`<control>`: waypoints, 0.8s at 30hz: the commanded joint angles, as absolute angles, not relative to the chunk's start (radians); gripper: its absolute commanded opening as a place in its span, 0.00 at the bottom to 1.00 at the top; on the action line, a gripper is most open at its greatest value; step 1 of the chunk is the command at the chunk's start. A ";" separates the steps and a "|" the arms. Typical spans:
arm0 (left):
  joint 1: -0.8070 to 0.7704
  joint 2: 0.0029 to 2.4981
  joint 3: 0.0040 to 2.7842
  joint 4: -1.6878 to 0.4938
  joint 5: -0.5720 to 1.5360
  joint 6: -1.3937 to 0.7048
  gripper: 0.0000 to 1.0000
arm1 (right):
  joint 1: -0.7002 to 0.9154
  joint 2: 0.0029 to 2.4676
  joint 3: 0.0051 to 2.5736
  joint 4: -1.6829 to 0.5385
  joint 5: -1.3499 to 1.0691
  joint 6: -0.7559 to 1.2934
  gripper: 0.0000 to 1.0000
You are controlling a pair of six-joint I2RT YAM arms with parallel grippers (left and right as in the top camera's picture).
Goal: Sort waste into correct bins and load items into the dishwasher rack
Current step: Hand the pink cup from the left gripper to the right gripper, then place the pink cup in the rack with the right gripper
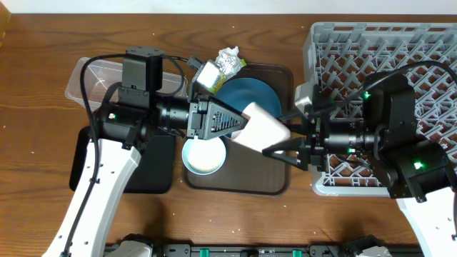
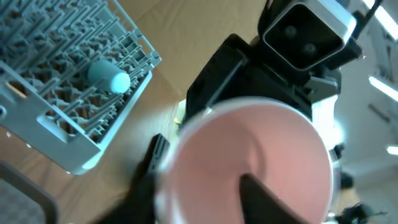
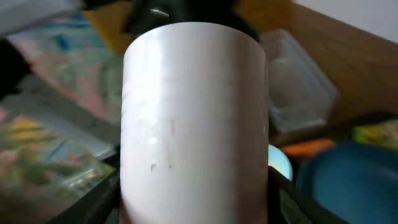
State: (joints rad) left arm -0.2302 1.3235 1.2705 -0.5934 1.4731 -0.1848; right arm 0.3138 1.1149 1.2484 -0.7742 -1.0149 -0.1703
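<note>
A white cup with a pink inside hangs tilted above the brown serving tray, between both grippers. My left gripper is open around its rim, one finger inside the pink cup. My right gripper grips the cup's white wall with a finger against each side. The dark-blue bowl and the white bowl sit on the tray. A second cup lies in the grey rack. The crumpled wrapper lies behind the tray. An orange carrot piece lies by the blue bowl.
The clear tub stands at the back left, and the black tray lies in front of it under my left arm. The brown serving tray is in the middle. The rack fills the right side, under my right arm.
</note>
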 commanded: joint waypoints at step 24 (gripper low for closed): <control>-0.232 1.326 1.287 -0.589 1.417 -0.199 0.63 | -0.445 1.118 1.248 -1.103 -0.334 0.336 0.60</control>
State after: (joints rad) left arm -0.2317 1.3308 1.2705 -0.5907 1.4250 -0.2054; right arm -0.4175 1.1213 1.2480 -1.1027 -0.2481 0.3546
